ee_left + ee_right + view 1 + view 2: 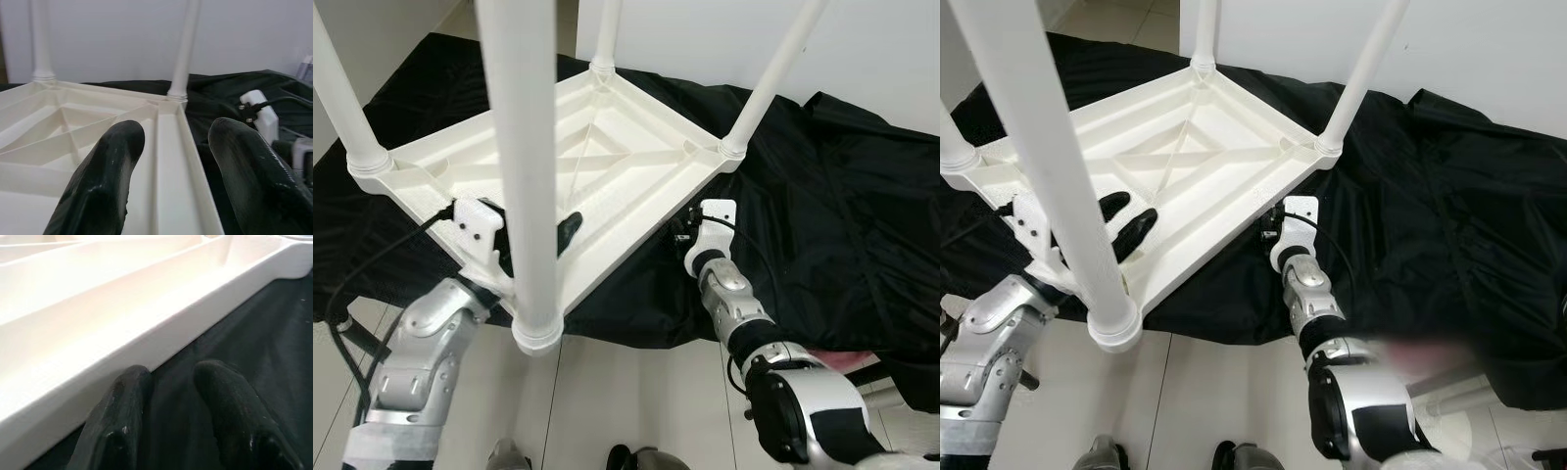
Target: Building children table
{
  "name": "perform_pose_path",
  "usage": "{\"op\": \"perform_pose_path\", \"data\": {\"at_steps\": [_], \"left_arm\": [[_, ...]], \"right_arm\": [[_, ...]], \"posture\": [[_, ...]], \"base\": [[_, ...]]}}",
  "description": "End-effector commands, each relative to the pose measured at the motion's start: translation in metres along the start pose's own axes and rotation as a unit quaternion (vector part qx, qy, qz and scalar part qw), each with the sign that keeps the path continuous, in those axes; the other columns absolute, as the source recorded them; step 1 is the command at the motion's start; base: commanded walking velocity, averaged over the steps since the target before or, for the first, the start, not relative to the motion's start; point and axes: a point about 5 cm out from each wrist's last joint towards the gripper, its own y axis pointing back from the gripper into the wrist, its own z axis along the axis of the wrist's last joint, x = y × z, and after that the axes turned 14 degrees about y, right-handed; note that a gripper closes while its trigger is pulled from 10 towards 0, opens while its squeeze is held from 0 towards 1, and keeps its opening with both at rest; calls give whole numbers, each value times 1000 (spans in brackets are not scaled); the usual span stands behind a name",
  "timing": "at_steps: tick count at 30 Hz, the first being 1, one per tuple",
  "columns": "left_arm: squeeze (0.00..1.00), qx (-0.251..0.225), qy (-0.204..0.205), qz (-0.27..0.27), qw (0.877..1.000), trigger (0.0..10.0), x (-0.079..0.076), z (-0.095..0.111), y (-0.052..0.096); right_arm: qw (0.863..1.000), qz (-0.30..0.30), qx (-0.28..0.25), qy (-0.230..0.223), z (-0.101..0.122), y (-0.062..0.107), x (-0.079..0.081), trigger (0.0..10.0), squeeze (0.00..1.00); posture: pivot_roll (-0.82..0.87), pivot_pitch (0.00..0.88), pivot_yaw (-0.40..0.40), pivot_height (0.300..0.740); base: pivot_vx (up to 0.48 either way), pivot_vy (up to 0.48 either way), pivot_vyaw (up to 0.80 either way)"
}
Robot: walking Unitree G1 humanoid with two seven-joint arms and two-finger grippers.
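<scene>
A white plastic children's table [607, 162] lies upside down on a black cloth [842, 196], its ribbed underside facing up. Four white legs stand in its corners, the nearest leg [524, 147] rising right in front of me. My left gripper [1128, 220] reaches over the near edge beside that leg, open, its fingers [107, 171] hovering above the underside with nothing between them. My right gripper [683, 231] is at the table's right rim [146, 338], low against the cloth. Its fingers [122, 401] are slightly apart, open, one touching the rim's lower edge.
The black cloth spreads wide to the right and behind the table. Pale tiled floor [626, 392] lies between me and the cloth. A white wall [881, 49] stands behind. A cable [362, 274] loops from my left wrist.
</scene>
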Motion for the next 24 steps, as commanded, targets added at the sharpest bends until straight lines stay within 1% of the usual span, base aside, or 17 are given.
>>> {"op": "perform_pose_path", "data": {"at_steps": [1, 3, 5, 6, 8, 9, 11, 12, 13, 15, 17, 19, 20, 21, 23, 24], "left_arm": [[0, 20, 12, -70, 997, 10000, -26, -7, -10], [0, 20, 12, -70, 997, 10000, -26, -7, -10], [0, 26, 15, -89, 996, 10000, -35, -9, -14], [0, 26, 15, -89, 996, 10000, -35, -9, -14], [0, 29, 24, -108, 993, 10000, -45, -10, -18], [0, 29, 24, -108, 993, 10000, -45, -10, -18], [0, 33, 32, -128, 991, 10000, -55, -12, -22], [0, 33, 32, -128, 991, 10000, -55, -12, -22], [0, 35, 35, -136, 990, 10000, -59, -13, -24], [0, 36, 36, -143, 988, 10000, -65, -14, -27], [0, 36, 36, -143, 988, 10000, -65, -14, -27], [0, 36, 38, -144, 988, 10000, -68, -14, -29], [0, 36, 38, -144, 988, 10000, -68, -14, -29], [0, 37, 39, -144, 988, 10000, -69, -14, -29], [0, 37, 39, -144, 988, 10000, -69, -14, -29], [0, 39, 36, -141, 989, 10000, -69, -15, -29]], "right_arm": [[1000, 22, 12, 3, -2, -1, 5, 10000, 0], [1000, 22, 12, 3, -2, -1, 5, 10000, 0], [999, 50, 4, 2, 1, -3, 13, 10000, 0], [999, 50, 4, 2, 1, -3, 13, 10000, 0], [996, 88, -6, -12, 5, -4, 21, 10000, 0], [996, 88, -6, -12, 5, -4, 21, 10000, 0], [991, 128, -25, -28, 10, -5, 27, 10000, 0], [991, 128, -25, -28, 10, -5, 27, 10000, 0], [989, 139, -30, -28, 12, -5, 29, 10000, 0], [989, 139, -36, -36, 15, -6, 26, 10000, 0], [989, 139, -36, -36, 15, -6, 26, 10000, 0], [994, 100, -32, -28, 15, -7, 16, 10000, 0], [994, 100, -32, -28, 15, -7, 16, 10000, 0], [996, 79, -31, -23, 15, -8, 11, 10000, 0], [996, 79, -31, -23, 15, -8, 11, 10000, 0], [997, 61, -32, -23, 15, -8, 6, 10000, 0]], "posture": [[156, 98, -135, 740], [156, 98, -135, 740], [152, 95, -131, 740], [152, 95, -131, 740], [150, 94, -125, 740], [150, 94, -125, 740], [150, 94, -125, 740], [150, 94, -125, 740], [150, 97, -120, 740], [152, 98, -119, 740], [152, 98, -119, 740], [150, 103, -114, 740], [150, 103, -114, 740], [150, 103, -114, 740], [150, 103, -114, 740], [151, 110, -114, 740]], "base": [[0, 0, 0], [0, 0, 0], [0, 0, 0], [0, 0, 0], [0, 0, 0], [0, 0, 0], [0, 0, 0], [0, 0, 0], [0, 0, 0], [0, 0, 0], [0, 0, 0], [0, 0, 0], [0, 0, 0], [0, 0, 0], [0, 0, 0], [0, 0, 0]]}}
